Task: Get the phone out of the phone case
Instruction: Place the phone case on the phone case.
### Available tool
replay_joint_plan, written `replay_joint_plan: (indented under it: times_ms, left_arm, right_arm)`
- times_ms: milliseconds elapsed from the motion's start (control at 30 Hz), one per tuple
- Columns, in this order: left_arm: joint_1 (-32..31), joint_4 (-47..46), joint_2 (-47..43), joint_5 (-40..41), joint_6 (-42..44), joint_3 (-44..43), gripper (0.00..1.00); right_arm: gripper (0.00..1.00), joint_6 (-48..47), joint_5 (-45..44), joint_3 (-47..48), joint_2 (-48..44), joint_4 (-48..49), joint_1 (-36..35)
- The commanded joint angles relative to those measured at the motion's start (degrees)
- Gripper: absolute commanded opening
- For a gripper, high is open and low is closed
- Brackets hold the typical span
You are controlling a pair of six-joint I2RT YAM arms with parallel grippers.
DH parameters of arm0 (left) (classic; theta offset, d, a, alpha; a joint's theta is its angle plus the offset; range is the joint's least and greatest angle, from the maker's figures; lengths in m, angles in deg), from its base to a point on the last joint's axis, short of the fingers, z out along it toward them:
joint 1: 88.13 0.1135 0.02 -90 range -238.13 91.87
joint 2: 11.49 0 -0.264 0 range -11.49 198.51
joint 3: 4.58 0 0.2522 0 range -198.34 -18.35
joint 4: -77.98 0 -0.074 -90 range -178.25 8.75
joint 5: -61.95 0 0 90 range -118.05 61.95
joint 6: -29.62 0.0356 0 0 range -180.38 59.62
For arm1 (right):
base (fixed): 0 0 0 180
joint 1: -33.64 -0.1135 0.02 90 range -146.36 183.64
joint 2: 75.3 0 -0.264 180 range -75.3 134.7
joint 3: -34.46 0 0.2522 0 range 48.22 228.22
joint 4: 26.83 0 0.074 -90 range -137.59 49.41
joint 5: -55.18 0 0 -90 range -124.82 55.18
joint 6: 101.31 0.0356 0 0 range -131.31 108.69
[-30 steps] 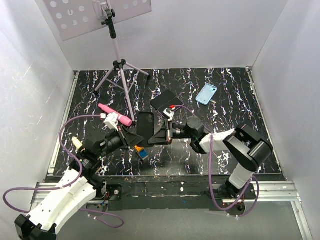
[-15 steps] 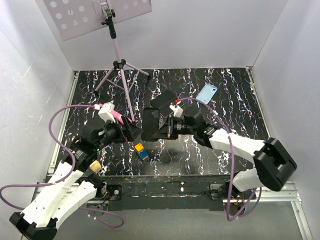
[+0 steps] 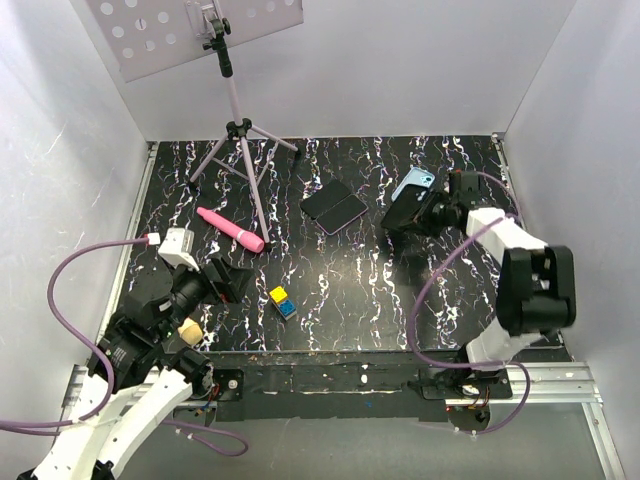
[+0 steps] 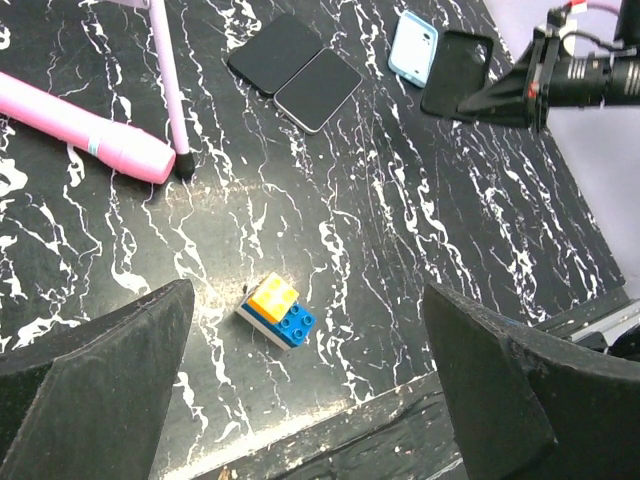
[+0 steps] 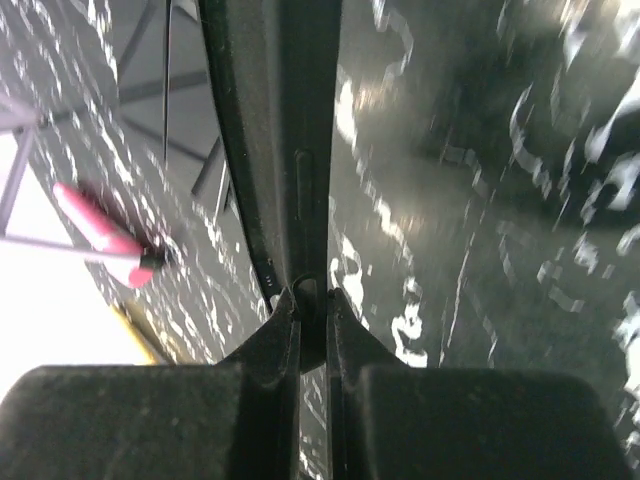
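Observation:
The empty black phone [image 3: 402,213] case hangs just above the table at the far right, with my right gripper [image 3: 424,214] shut on its edge. In the right wrist view the black case shows edge-on, pinched between the fingertips of the right gripper [image 5: 312,290]. The light blue phone case [image 3: 418,182] lies flat right behind it, apart from the black case. From the left wrist view I see the blue case [image 4: 412,45], the black case and the right gripper [image 4: 505,92] side by side. My left gripper [image 3: 226,278] is open and empty at the near left, its fingers [image 4: 110,380] wide apart.
A yellow and blue toy brick stack [image 3: 281,301] sits near the front edge. A pink cylinder [image 3: 232,230] lies left of a tripod [image 3: 238,135]. Two flat black rectangles [image 3: 333,207] lie joined at the table's middle. White walls close in three sides.
My left gripper opened, let go of the black case and drew back to the near left. My right gripper carried the black case from the table's middle to the far right, beside the blue case.

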Motion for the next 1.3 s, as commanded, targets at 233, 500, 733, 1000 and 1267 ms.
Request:
replay_joint_plan:
  times_ms: [233, 500, 733, 1000, 1267]
  left_arm:
    - [-0.09, -2.03, -2.29, -0.36, 3.38, 2.62, 0.98]
    - [-0.09, -2.21, -4.57, -0.01, 3.38, 2.8, 0.98]
    - [-0.09, -2.21, -4.84, 0.25, 3.38, 2.97, 0.98]
    - [-0.09, -2.3, -4.66, 0.08, 3.47, 2.98, 0.98]
    - [-0.09, -2.39, -4.31, 0.43, 3.38, 2.98, 0.98]
  right_arm:
    - [0.01, -6.7, 0.07, 27.34, 23.49, -8.93, 8.06]
    - [0.01, -6.09, 1.29, 36.75, 31.5, -11.14, 9.82]
    - [0.01, -4.51, 3.04, 39.13, 34.41, -10.96, 9.73]
    - [0.52, -6.25, 4.11, 40.45, 34.42, -12.54, 9.73]
    - [0.84, -11.27, -2.22, 21.85, 16.51, -7.99, 8.51]
